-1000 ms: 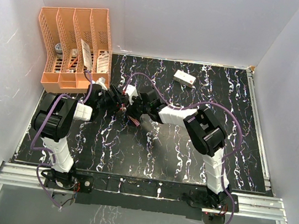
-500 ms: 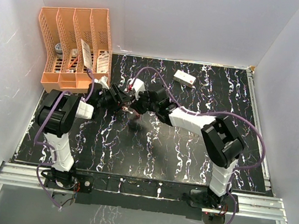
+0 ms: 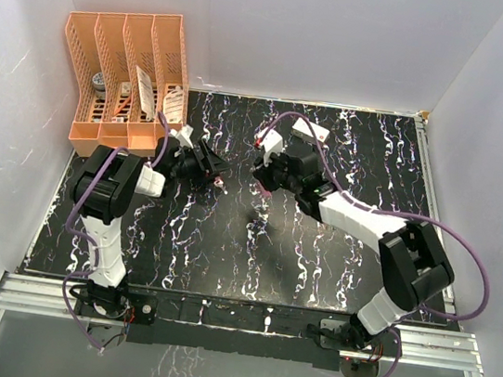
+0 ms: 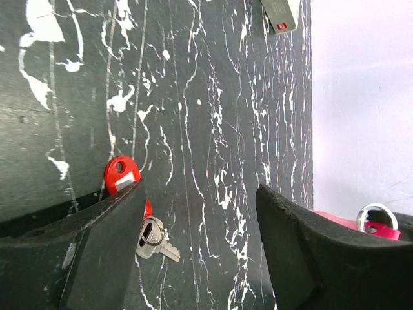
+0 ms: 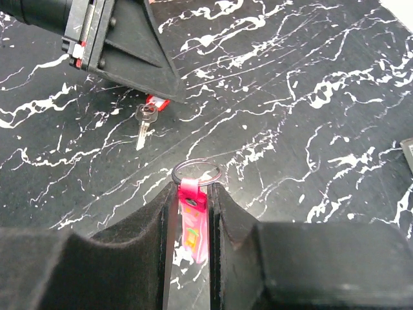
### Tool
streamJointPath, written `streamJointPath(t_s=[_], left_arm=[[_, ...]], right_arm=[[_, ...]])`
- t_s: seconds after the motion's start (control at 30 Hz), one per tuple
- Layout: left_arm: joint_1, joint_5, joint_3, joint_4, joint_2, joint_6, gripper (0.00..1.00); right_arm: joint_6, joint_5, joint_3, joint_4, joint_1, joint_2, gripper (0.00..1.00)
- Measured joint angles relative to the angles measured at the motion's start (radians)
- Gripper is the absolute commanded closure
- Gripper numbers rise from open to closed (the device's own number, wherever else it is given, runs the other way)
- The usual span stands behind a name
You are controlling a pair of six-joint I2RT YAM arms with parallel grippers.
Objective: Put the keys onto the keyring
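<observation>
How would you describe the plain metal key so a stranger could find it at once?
Start at the black, white-veined tabletop and find the left arm's open black claw. By its fingertip lie two tiny keys together; pick the pale all-metal key, not the red-headed key beside it.

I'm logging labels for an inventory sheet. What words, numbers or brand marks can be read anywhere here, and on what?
Nothing is readable in any view.
White box: red marks, too small to read.
Keyring tag, gripped in the right tool: coloured print, blurred.
Red key: white sticker, no legible writing.
Slips in the orange rack: too small to read.
</observation>
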Motion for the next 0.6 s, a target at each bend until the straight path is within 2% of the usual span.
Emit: streamJointPath(t_s=[0.2,0.6], left_arm=[[-0.04,0.006,0.002,0.002,0.002,0.002,0.33],[-0.104,0.003,-0.012,0.022,0.002,0.004,0.33]], right_arm=[[0.002,-0.007,-0.064,-0.002,-0.016,-0.073,0.96],[0.024,-0.114,-0.169,0.014,-0.015,-0.077,0.96]])
